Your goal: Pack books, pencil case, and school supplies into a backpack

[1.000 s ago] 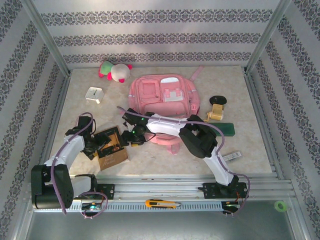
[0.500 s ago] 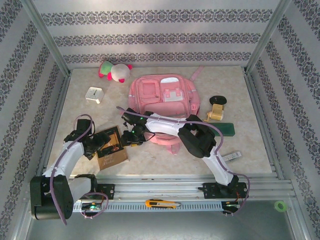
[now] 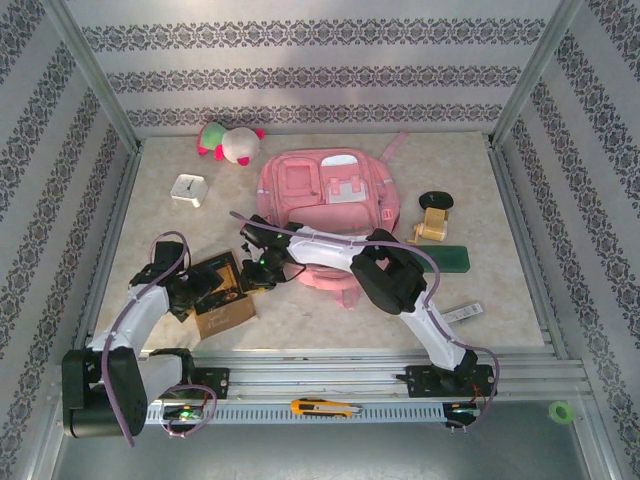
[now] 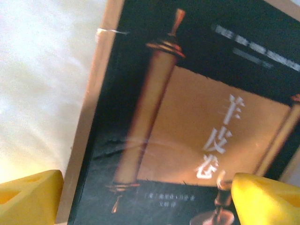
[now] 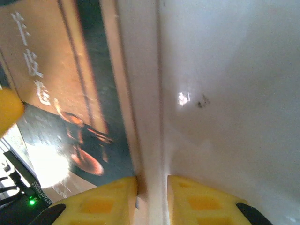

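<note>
**Two claws meet over one book**

My right claw (image 5: 152,197) pinches the pale edge of the dark brown book (image 3: 228,312), with a yellow finger drawn in close on either side of it. My left claw (image 4: 150,192) hangs spread wide above the cover with its gold scroll. The book lies on the table (image 3: 300,325), off the near left corner of the pink backpack (image 3: 330,195). The green pencil case (image 3: 458,259) rests on the backpack's right.
</note>
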`<action>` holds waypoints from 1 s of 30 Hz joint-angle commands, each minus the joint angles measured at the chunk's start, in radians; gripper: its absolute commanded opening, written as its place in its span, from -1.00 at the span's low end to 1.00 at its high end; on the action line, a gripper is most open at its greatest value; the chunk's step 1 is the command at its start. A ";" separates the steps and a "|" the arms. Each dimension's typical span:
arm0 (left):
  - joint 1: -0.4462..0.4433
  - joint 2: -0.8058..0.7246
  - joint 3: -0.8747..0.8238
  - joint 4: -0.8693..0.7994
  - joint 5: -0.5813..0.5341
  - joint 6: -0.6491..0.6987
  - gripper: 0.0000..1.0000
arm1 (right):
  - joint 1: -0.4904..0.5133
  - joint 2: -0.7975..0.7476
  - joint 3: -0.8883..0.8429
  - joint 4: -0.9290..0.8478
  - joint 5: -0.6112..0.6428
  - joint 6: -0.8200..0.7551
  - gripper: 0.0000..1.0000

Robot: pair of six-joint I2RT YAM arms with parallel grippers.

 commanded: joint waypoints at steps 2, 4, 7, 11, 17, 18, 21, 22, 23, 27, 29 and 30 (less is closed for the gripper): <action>-0.008 -0.121 -0.015 0.149 0.264 -0.020 0.79 | -0.009 0.046 0.011 0.003 -0.019 0.020 -0.55; -0.009 -0.147 -0.032 0.187 0.302 -0.044 0.77 | -0.015 0.045 0.011 0.002 -0.023 0.023 -0.57; -0.008 -0.155 -0.035 0.233 0.381 -0.081 0.73 | -0.026 0.038 0.008 0.004 -0.031 0.030 -0.59; -0.008 -0.159 0.015 0.170 0.363 -0.054 0.62 | -0.038 0.029 0.000 0.020 -0.046 0.042 -0.60; -0.010 -0.157 0.051 0.138 0.342 -0.030 0.23 | -0.052 0.016 -0.010 0.039 -0.056 0.056 -0.62; -0.010 -0.158 0.052 0.133 0.338 -0.026 0.16 | -0.054 0.013 -0.011 0.040 -0.056 0.058 -0.62; -0.010 -0.159 0.081 0.069 0.292 0.001 -0.23 | -0.060 -0.006 -0.018 0.039 -0.046 0.059 -0.62; -0.010 -0.157 0.094 0.041 0.274 0.012 -0.35 | -0.064 -0.016 -0.022 0.042 -0.042 0.061 -0.62; -0.010 -0.156 0.111 0.010 0.252 0.029 -0.51 | -0.064 -0.029 -0.030 0.045 -0.037 0.062 -0.61; -0.020 -0.161 0.196 -0.091 0.184 0.121 -1.00 | -0.080 -0.131 -0.069 0.066 0.009 0.064 -0.44; -0.028 -0.166 0.247 -0.115 0.181 0.168 -1.00 | -0.091 -0.205 -0.094 0.086 0.034 0.062 -0.30; -0.032 -0.170 0.272 -0.117 0.188 0.190 -1.00 | -0.096 -0.248 -0.110 0.096 0.052 0.058 -0.24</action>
